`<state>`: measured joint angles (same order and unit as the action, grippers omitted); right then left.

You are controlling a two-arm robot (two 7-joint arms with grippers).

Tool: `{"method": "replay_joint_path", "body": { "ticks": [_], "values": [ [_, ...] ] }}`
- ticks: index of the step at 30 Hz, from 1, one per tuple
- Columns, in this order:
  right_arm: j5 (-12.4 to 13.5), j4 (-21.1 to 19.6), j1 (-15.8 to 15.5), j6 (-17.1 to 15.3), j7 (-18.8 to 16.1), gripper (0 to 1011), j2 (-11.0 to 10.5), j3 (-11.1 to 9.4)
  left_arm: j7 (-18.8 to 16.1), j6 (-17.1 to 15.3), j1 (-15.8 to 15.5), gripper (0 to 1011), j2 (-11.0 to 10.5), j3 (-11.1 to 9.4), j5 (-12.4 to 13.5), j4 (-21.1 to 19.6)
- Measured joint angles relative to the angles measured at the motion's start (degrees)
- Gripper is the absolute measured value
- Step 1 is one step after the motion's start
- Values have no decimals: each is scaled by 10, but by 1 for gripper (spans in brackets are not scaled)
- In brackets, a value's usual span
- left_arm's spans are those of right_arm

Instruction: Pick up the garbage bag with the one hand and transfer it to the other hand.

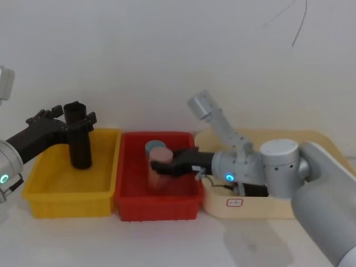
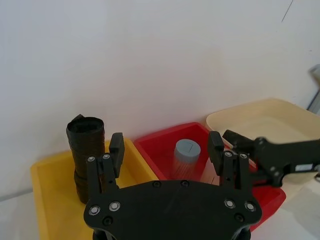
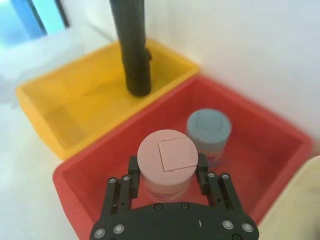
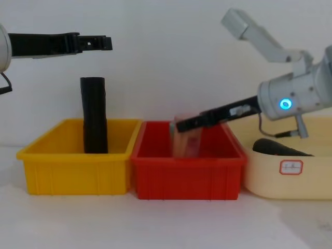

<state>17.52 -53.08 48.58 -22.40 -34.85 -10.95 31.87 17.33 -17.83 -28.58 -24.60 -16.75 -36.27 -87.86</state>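
**Q:** State the condition of the left gripper [image 2: 166,147].

**A:** Released. Its two black fingers stand apart with nothing between them. In the chest view it hangs above the yellow rectangular plastic bin [image 4: 78,171], higher than the top of the garbage bag [image 4: 95,114] and clear of it.

**Q:** Location of the garbage bag?

**A:** The black crinkled plastic roll stands upright in the yellow bin, at the left of the scene, towards the bin's far side. Its lower end is hidden behind the bin's near wall.

**Q:** Condition of the right gripper [image 3: 166,165]?

**A:** Clenched on the pink-lidded cylindrical container [image 3: 165,150], one finger on each side just below the lid. It reaches from the right into the red rectangular plastic bin [image 4: 187,174], the middle bin. A blue-grey-lidded cylindrical container [image 3: 209,127] stands just beside the pink one, on its far side.

**Q:** Further items?

**A:** The cream oval tub [image 4: 270,176] stands right of the red bin. A black elongated object [image 4: 280,147] lies in it.
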Motion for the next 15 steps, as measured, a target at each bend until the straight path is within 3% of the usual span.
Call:
{"method": "replay_joint_path", "body": {
  "ticks": [5,9,15],
  "values": [
    [15,-41,-13,-8,12,645,-13,-23,0,0,0,1001,0,0,0,0],
    [36,-98,-30,-15,33,645,-31,-59,0,0,0,1001,0,0,0,0],
    [56,-146,-45,-18,57,645,-47,-99,0,0,0,1001,0,0,0,0]
  ]
}}
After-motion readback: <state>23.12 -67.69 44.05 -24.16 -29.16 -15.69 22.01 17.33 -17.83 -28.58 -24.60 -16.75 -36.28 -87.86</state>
